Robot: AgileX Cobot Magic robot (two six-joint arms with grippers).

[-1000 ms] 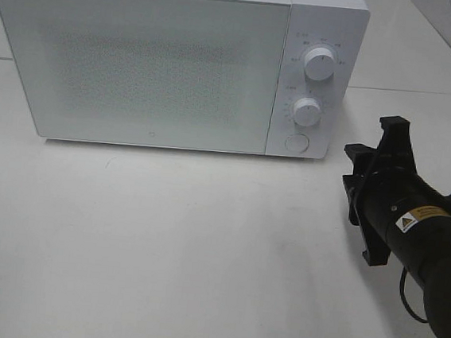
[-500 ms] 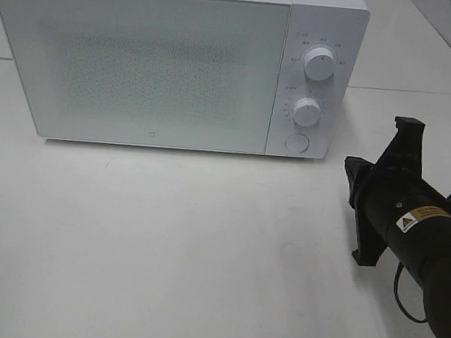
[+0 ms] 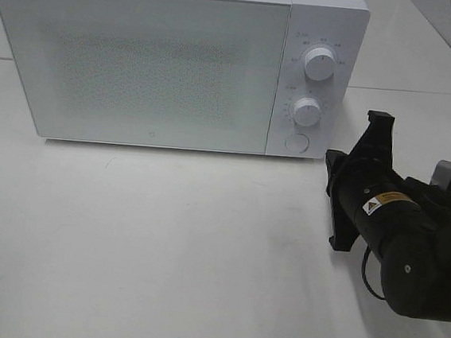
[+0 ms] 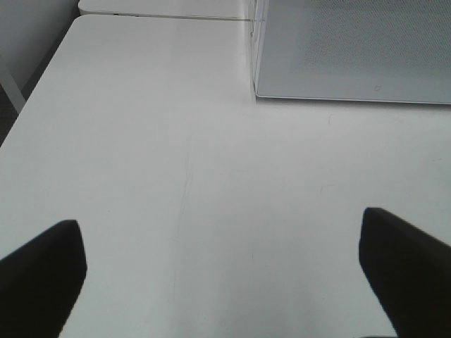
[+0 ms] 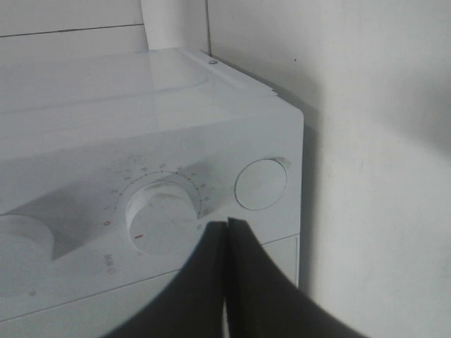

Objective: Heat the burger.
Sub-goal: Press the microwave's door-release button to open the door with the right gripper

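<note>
The burger is out of view. A white microwave stands at the back of the table with its door closed. My right arm lies on the table to the right of it, pointing at the control panel. In the right wrist view my right gripper is shut on nothing, its tips just short of the panel, between the lower dial and the round button. My left gripper is open and empty over bare table, in front of the microwave's left corner.
The panel carries an upper dial, a lower dial and a round button. The white table runs wide in front of the microwave. Its left edge shows in the left wrist view.
My right gripper has shut, and the right arm has swung left, closer to the microwave's control panel. The left gripper has not moved.
</note>
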